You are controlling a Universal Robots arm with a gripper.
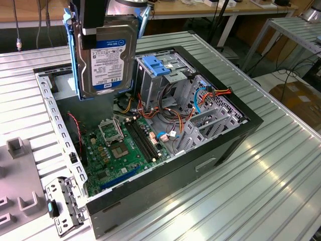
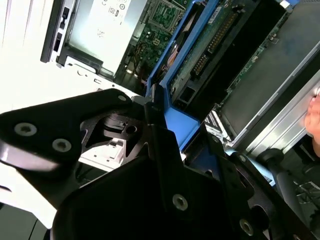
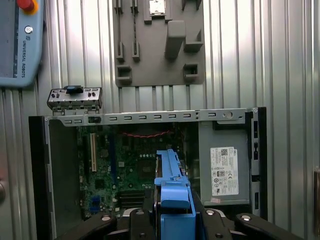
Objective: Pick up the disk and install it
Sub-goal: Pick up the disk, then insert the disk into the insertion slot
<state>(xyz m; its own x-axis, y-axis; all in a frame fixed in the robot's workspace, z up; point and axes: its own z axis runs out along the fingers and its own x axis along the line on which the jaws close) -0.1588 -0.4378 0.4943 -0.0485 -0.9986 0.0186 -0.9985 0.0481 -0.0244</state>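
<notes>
**ITEM: HARD DISK, HELD ABOVE OPEN TOWER CASE**

Location: the disk (image 1: 113, 55) is held on edge (label turned toward the exterior camera), clear above the open computer case (image 1: 225, 145). It is near the grey drive cage (image 1: 168, 85), which is topped by a blue latch (image 1: 156, 65).

Grip: the claw (image 1: 91, 37) is closed on the disk, clamped across its blue carrier (image 3: 172, 197).

Below: a motherboard (image 1: 120, 145), loose cables (image 1: 168, 118) and a power supply (image 3: 225, 170) are seen inside the case. The case is set on a ribbed metal worktop (image 1: 281, 191).

Risks, as judged:
- The hold is taken partly on plastic, so the disk could be twisted or slipped in the clamp.
- If the disk were dropped, the motherboard would likely be struck.
- If the disk were brought in out of line, a carrier corner could be caught on the cage rim, or the cables snagged.
</notes>
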